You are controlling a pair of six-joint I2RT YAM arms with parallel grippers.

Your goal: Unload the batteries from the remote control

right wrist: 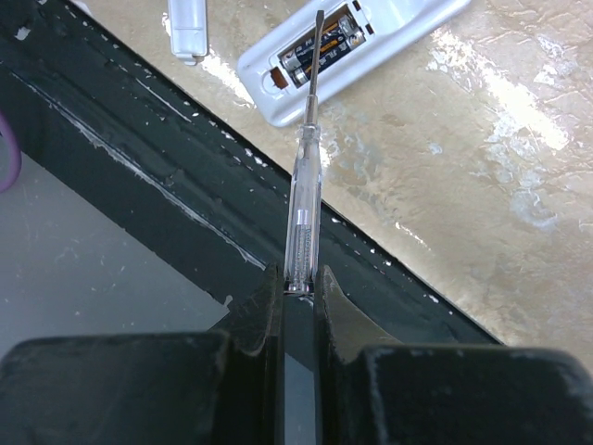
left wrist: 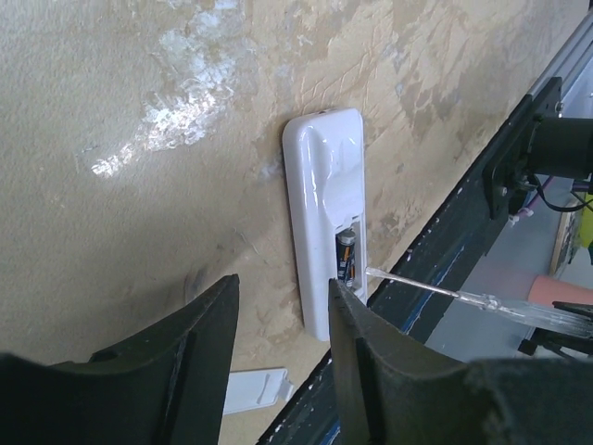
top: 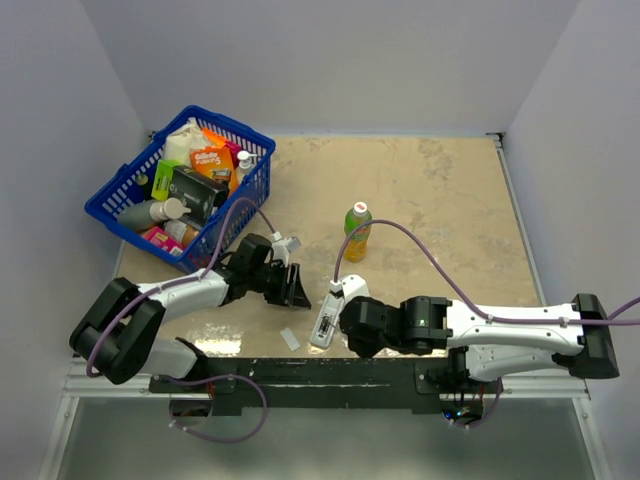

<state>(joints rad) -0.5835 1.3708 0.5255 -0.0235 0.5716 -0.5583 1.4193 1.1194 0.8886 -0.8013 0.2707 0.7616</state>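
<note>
The white remote control [top: 327, 317] lies near the table's front edge with its battery recess uncovered; it also shows in the left wrist view [left wrist: 324, 213] and the right wrist view [right wrist: 357, 51]. Dark batteries [right wrist: 320, 48] sit in the recess, also seen in the left wrist view [left wrist: 346, 260]. My right gripper [right wrist: 298, 278] is shut on a clear-handled screwdriver [right wrist: 306, 176], whose tip reaches into the recess over the batteries. My left gripper [left wrist: 283, 306] is open and empty, just left of the remote [top: 293, 287].
The small flat white cover piece [top: 290, 339] lies by the front edge, also in the left wrist view [left wrist: 255, 389]. A green bottle [top: 357, 231] stands mid-table. A blue basket [top: 130, 185] of groceries sits at back left. The black rail [right wrist: 185, 185] borders the front.
</note>
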